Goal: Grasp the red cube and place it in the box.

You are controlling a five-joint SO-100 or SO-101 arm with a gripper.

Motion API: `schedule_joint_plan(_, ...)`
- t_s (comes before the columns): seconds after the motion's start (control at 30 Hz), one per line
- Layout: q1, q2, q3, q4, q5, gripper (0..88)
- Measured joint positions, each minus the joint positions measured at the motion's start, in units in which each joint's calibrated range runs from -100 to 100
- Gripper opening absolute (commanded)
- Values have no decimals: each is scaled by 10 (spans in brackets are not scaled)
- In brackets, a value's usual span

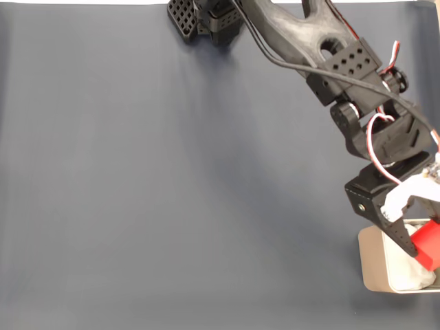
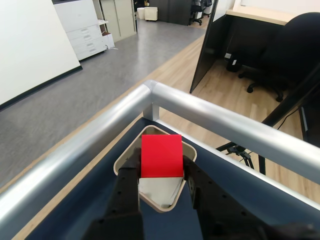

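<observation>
The red cube (image 1: 428, 245) hangs above the box (image 1: 372, 265) at the table's lower right corner in the fixed view, pinched between black fingers (image 1: 402, 237) of my gripper (image 1: 423, 251). In the wrist view the red cube (image 2: 161, 156) is clamped between the two fingers of the gripper (image 2: 161, 172), directly over the beige box (image 2: 123, 159) and its white wrinkly lining (image 2: 157, 187). The cube hides much of the box's inside.
The dark blue-grey table cloth (image 1: 172, 179) stretches bare to the left. The arm's base (image 1: 206, 20) is at the top edge. A metal rail (image 2: 200, 112) runs round the table corner just beyond the box; past it is office floor.
</observation>
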Motion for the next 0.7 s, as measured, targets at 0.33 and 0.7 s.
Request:
schedule_joint_plan(0.33, 1, 12, 0, -7, 0, 11)
schedule_joint_plan(0.7, 0, 26, -1, -12, -3, 12)
